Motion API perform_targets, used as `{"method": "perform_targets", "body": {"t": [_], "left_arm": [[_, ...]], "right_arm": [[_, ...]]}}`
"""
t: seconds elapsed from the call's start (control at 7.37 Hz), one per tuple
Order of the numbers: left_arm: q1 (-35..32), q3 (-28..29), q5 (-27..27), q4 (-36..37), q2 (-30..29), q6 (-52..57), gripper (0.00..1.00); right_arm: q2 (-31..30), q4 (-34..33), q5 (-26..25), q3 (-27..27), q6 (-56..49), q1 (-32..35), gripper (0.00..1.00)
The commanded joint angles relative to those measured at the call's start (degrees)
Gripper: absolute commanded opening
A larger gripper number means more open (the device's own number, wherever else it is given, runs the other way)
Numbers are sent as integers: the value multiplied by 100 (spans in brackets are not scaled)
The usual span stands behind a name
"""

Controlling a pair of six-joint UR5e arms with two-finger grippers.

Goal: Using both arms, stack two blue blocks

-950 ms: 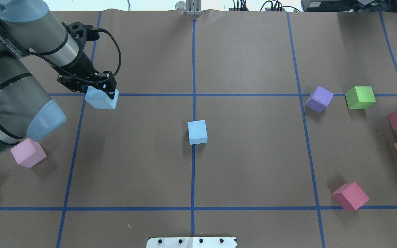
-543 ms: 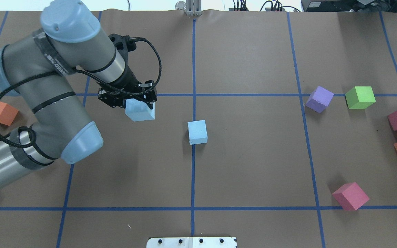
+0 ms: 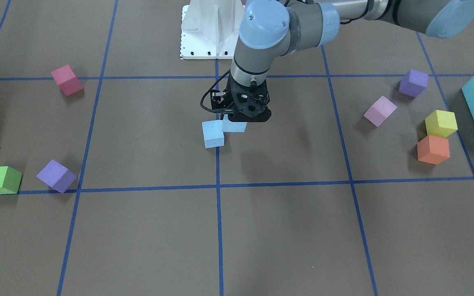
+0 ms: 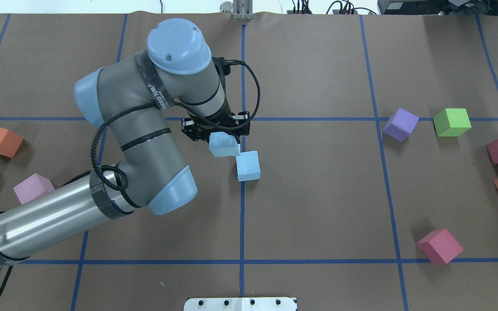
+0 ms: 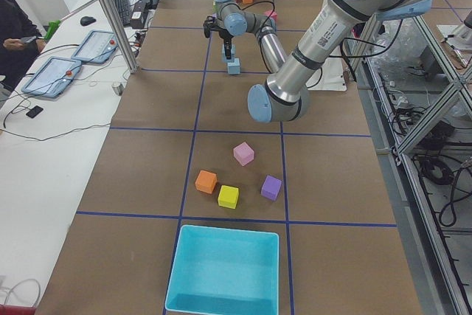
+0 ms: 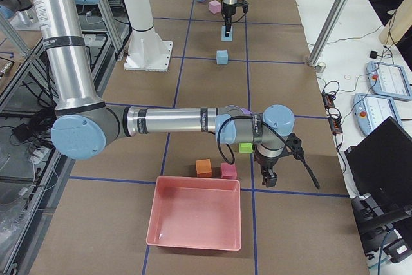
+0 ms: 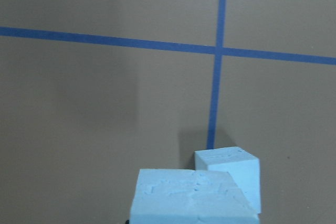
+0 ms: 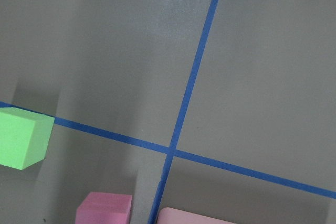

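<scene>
Your carried blue block [image 4: 224, 147] was clamped between the jaws of the left gripper [image 4: 222, 140] and appeared to hang clear of the table. In the overhead view it sat at about ten o'clock from the resting blue block [image 4: 248, 166], close beside it but not yet over it. The resting block stood on the blue tape line [image 4: 242, 216] near the table's middle.

I judged the main risk to be an early descent. Had you lowered from there, the carried block's bottom edge would likely have caught the resting block's near top corner and pushed it off toward four o'clock. The carried block also looked turned slightly against the lower one, so it could have landed skewed with an overhang. These blocks looked like light foam, so letting go from any height could have made the top one bounce or roll.

The right gripper [image 6: 270, 173] waited far off toward three o'clock, near the green cube [image 4: 451, 122]. Whether its jaws were parted or closed could not be told.
</scene>
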Motion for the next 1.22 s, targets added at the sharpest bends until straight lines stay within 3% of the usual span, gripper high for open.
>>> {"method": "perform_targets", "body": {"t": [0.0,1.09], "left_arm": [[143,591,202,-290,-326,-119,66],[380,760,379,-205,-361,-260,66]], "right_arm": [[97,-217,78,-4,1,79,100],[151,-280,140,14,19,71,100]]}}
